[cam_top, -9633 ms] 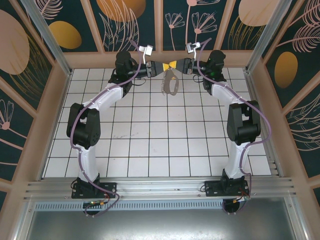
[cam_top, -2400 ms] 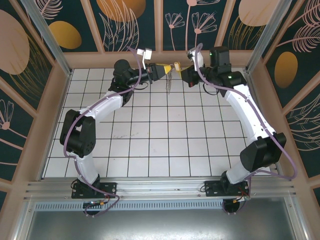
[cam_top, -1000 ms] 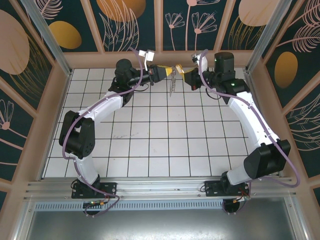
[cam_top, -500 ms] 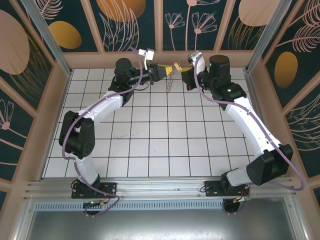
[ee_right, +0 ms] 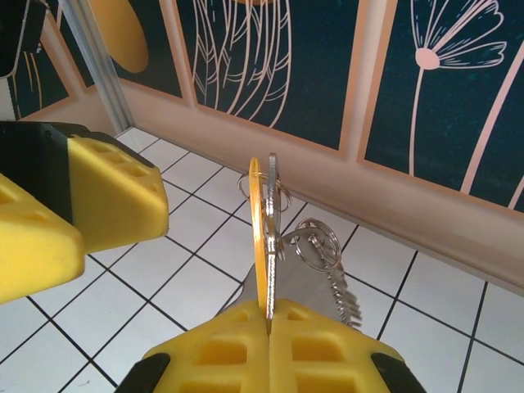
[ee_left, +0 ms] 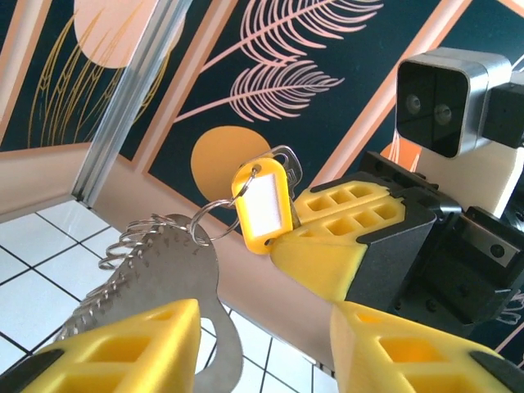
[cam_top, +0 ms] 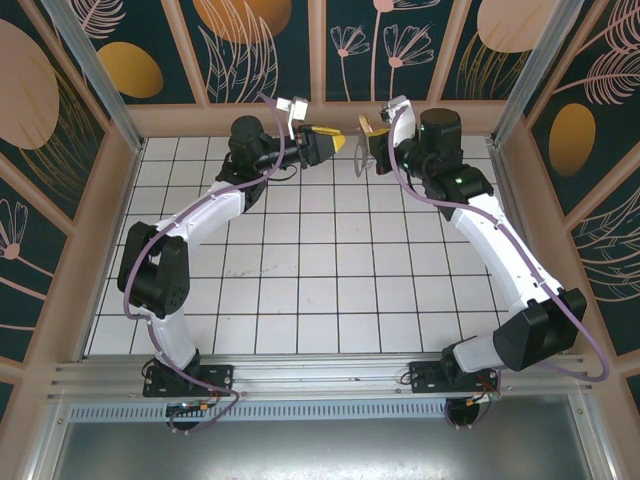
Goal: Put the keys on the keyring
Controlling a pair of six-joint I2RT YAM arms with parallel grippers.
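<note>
left tool [ee_left: 264,315] fingers spread with nothing between them; grey metal oval keyring [ee_left: 172,262] with small wire rings [ee_left: 135,241] hangs beside its finger; beyond, right tool [ee_left: 285,236] pressed together pinching yellow-tagged silver key [ee_left: 262,205], both up high over white tiled surface [cam_top: 300,290] near back wall [cam_top: 320,118]

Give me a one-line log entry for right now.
left hand: open | right hand: shut on yellow key tag | key: beside tag | keyring: hanging from tag
</note>
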